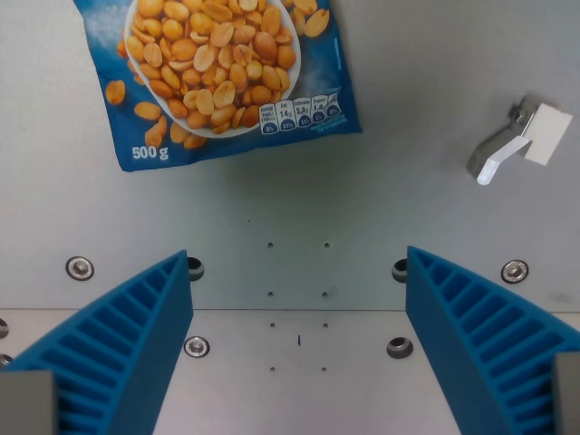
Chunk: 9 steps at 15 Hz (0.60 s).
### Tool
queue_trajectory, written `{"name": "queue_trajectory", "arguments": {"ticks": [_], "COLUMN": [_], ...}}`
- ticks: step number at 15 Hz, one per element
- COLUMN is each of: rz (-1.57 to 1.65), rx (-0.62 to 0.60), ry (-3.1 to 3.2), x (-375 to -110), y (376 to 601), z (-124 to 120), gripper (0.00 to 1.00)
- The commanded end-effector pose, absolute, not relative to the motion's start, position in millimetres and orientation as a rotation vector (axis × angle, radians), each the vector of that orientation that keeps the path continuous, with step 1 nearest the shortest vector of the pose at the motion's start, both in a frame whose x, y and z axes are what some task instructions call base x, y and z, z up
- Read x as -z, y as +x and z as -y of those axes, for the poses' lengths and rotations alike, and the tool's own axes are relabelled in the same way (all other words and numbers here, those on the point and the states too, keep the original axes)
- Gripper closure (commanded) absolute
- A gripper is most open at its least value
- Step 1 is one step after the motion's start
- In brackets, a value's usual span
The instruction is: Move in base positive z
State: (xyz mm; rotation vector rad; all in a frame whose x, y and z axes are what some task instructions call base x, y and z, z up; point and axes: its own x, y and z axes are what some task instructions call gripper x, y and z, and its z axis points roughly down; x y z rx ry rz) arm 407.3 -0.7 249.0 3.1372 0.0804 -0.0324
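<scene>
My gripper points down at a grey metal table plate. Its two blue ribbed fingers stand wide apart at the bottom left and bottom right of the wrist view, with nothing between them. A blue bag of peanuts, marked 500 g, lies flat on the plate at the top of the view, beyond the fingertips and a little to the wrist view's left.
A small white and grey metal part lies on the plate at the upper right. Several bolts and small holes mark the plate between the fingers. A seam between two plates runs across the view.
</scene>
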Motion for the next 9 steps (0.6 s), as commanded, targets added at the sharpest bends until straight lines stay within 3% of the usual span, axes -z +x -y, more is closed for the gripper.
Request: {"name": "queue_trajectory", "arguments": {"ticks": [1, 9], "rz": [-0.080, -0.080], "rx": [0.022, 0.022], "ry": [3.137, 3.137], "x": [-257, -297], "y": [408, 407], "z": [1, 1], "gripper": [0.00, 0.00]}}
